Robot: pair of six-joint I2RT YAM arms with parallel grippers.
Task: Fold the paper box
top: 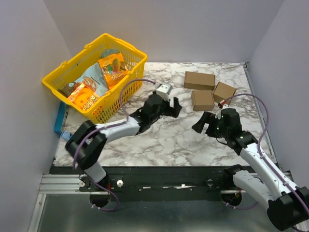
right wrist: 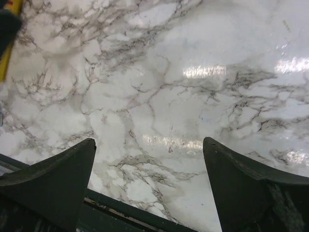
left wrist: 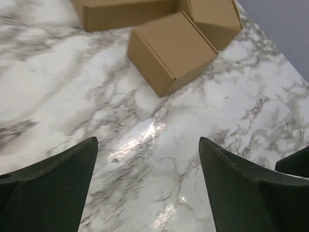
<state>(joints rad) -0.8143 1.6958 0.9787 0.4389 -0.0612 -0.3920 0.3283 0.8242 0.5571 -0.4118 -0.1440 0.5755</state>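
**Paper box closed up on the table, both grippers empty**

Paper box (top: 202,100) sits as a little closed cuboid on the marble table (top: 159,140), far right, just beside a long box (top: 199,79) and a squarish box (top: 224,91). My left gripper (left wrist: 147,140) hangs over bare marble near it, fingers spread wide, nothing between them. Right gripper (right wrist: 148,140) is likewise wide open, holding nothing.

From high behind the arm bases, the overhead camera takes in the whole marble worktop (top: 159,140). The left wrist camera, low over it, looks between the left jaws toward 2 o'clock at the cardboard boxes (left wrist: 171,50), which both views share. The right wrist camera skims the marble toward 9 o'clock.
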